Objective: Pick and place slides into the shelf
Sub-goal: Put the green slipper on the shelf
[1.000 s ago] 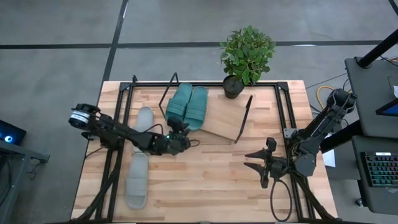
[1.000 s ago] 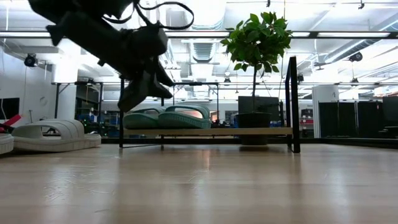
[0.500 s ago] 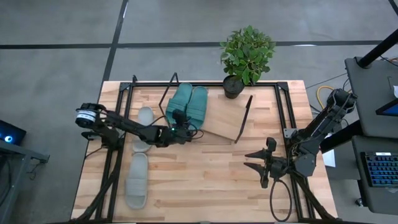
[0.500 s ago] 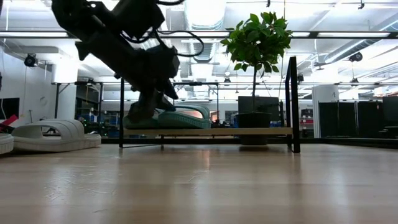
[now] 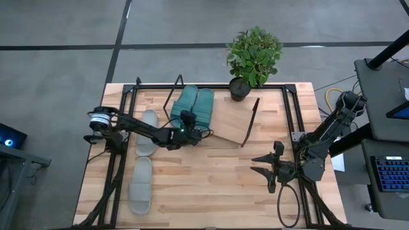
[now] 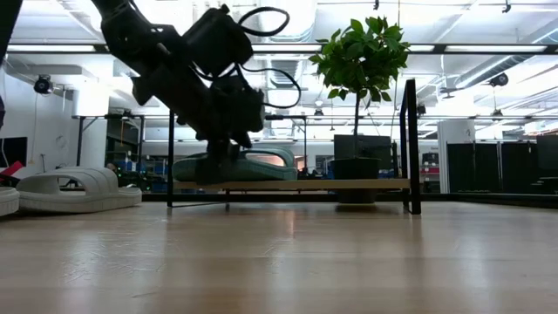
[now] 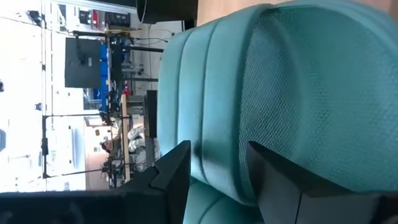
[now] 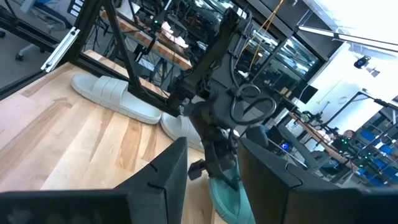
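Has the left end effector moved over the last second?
Yes. In the high view the left end effector has moved a little further over the teal green foam slides.

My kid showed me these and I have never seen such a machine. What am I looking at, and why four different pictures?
Two robot arms work at a wooden table, filmed from overhead, from tabletop height, and from each wrist. The left gripper reaches open-fingered over the teal slides, which lie on the slanted shelf; its own camera shows one up close. Two grey slides wait on the table. The right gripper rests open and empty. A potted plant stands behind.
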